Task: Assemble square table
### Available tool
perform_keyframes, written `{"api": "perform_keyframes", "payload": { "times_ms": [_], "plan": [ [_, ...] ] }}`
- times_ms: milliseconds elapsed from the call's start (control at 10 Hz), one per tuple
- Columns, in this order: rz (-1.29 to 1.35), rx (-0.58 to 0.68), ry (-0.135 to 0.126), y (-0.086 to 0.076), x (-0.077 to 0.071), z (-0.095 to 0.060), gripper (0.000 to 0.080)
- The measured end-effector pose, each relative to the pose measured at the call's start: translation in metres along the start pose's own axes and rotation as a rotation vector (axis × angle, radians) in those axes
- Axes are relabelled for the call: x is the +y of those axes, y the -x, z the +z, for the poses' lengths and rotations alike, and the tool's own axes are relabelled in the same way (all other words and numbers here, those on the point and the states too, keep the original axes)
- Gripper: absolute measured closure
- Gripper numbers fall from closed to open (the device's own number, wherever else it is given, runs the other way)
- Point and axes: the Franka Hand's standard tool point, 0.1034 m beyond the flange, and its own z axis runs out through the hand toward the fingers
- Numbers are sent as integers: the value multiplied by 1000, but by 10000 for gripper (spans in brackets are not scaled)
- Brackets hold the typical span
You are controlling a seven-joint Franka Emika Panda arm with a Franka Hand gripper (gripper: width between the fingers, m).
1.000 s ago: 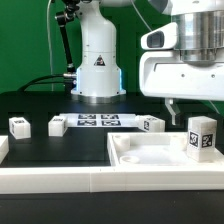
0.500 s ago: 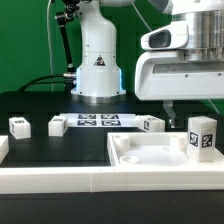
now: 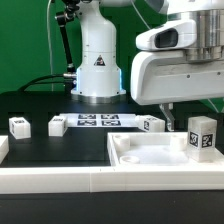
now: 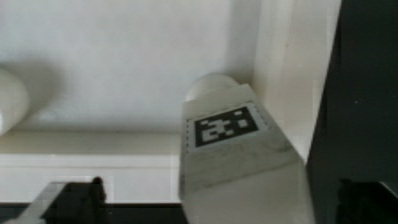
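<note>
The white square table slab [image 3: 150, 152] lies at the front of the exterior view's right. One tagged white leg [image 3: 201, 136] stands upright at its right corner. My gripper [image 3: 185, 117] hangs just above and behind that leg. In the wrist view the same leg [image 4: 228, 125] stands on the slab [image 4: 107, 80] between my dark fingers [image 4: 71, 203], and the jaws are wide apart on either side of it without touching it. Three more leg blocks lie on the black table: one at the left [image 3: 18, 125], one beside it [image 3: 56, 125], and one in the middle [image 3: 152, 123].
The marker board [image 3: 98, 121] lies flat in front of the white robot base [image 3: 98, 60]. A long white rail [image 3: 60, 180] runs along the front edge. Black cables trail at the back left. The arm's hand fills the upper right.
My gripper has turned in place. The leg, slab and loose blocks have not moved.
</note>
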Motion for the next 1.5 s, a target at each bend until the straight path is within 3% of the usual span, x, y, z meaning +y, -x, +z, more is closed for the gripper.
{"api": "perform_keyframes", "payload": {
  "times_ms": [100, 300, 400, 500, 1000, 1500],
  "plan": [
    [0, 0, 0, 0, 0, 0, 150],
    [7, 0, -1, 0, 0, 0, 406],
    [23, 0, -1, 0, 0, 0, 406],
    [37, 0, -1, 0, 0, 0, 511],
    [381, 2, -2, 0, 0, 0, 511],
    [904, 7, -4, 2, -3, 2, 509]
  ]
}}
